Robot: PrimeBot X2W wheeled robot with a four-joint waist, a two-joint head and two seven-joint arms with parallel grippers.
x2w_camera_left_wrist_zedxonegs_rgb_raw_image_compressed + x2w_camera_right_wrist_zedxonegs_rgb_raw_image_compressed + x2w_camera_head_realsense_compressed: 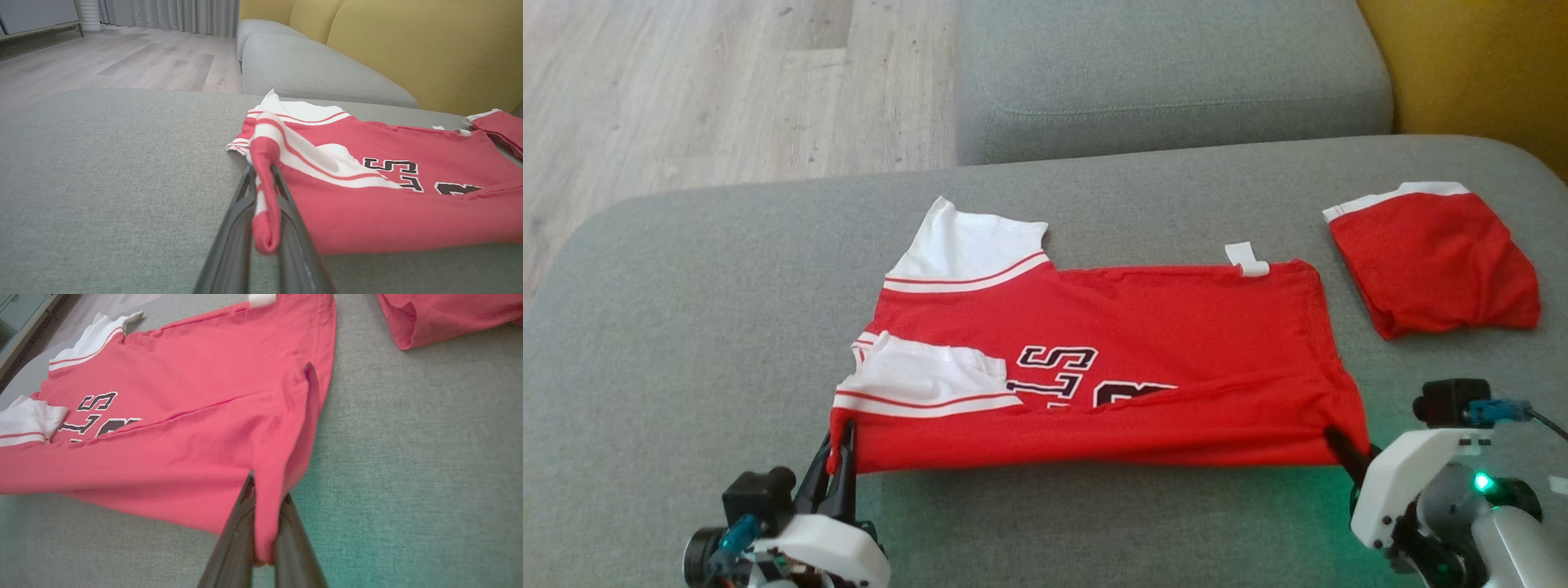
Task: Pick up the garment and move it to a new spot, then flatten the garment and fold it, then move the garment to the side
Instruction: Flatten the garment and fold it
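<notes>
at the far left a pale wooden floor [686,82] borders the grey sofa seat [686,327]. the left gripper [844,433] is at the jersey's near left corner, its dark fingers [241,212] pinched tight on a red-and-white bunch of cloth. the red jersey [1143,318] lies spread across the middle of the seat, white panels at its left end and its near edge folded over part of the black lettering. the right gripper [1335,441] clamps the near right corner, with cloth squeezed between its fingers [237,535]. further right, apart from the jersey, lies a folded red garment [1437,261], with a yellow backrest [1478,65] behind.
</notes>
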